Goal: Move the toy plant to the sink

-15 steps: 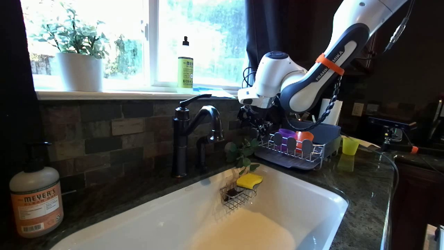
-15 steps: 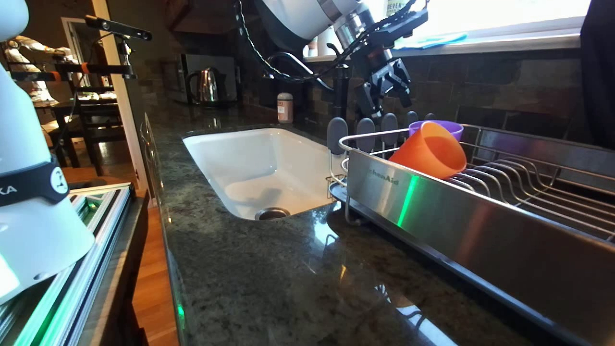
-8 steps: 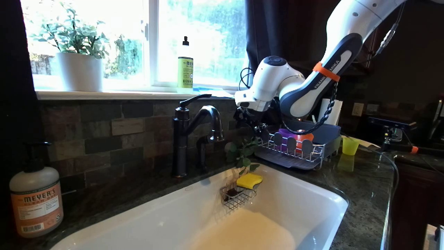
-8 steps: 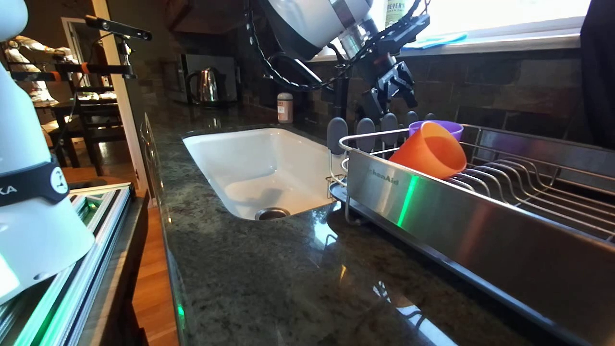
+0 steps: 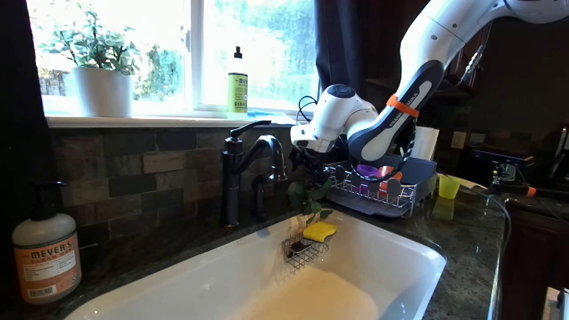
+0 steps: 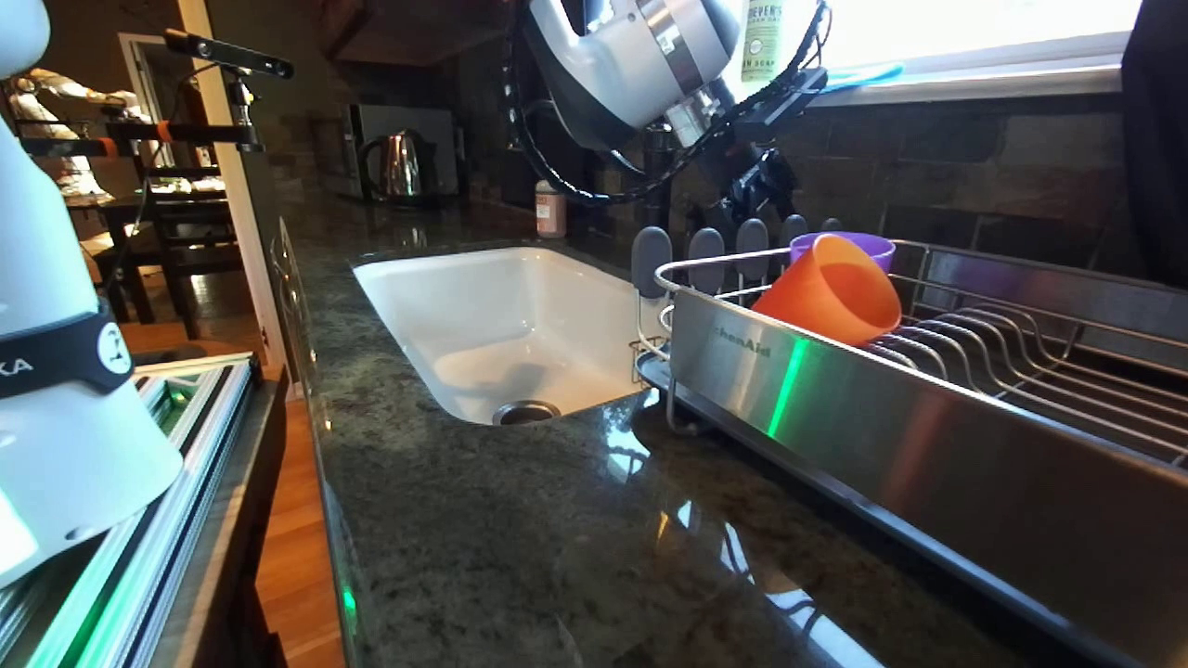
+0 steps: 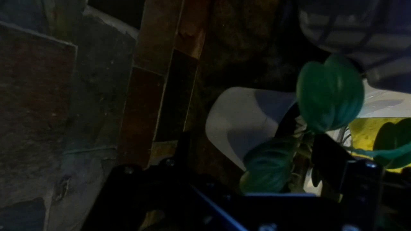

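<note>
1. Toy plant (image 5: 315, 207) is at the back corner of the sink (image 5: 386, 249); in an exterior view I see its leaves reaching over the white rim.
2. My gripper (image 7: 253, 141) hangs right by the leaves. Fingers spread wide in the wrist view, with leaves and pale base (image 7: 244, 122) showing between them. One finger overlaps the stems on my screen; touching or apart, I can't tell.
3. Pale base shows against the dark countertop (image 6: 520, 520), near the stone tiles (image 7: 143, 109). Upright or tilted, I can't say.
4. Yellow sponge (image 5: 320, 231), just below the leaves, sits on the wire caddy (image 5: 306, 255) inside the sink.
5. Dish rack (image 6: 891, 445) is just beside the plant. In both exterior views I make out a purple cup (image 6: 863, 249) and an orange cup (image 6: 826, 297) in it; the orange one is tipped.
6. Dark faucet (image 5: 231, 186) stands on the plant's other side, behind the sink.
</note>
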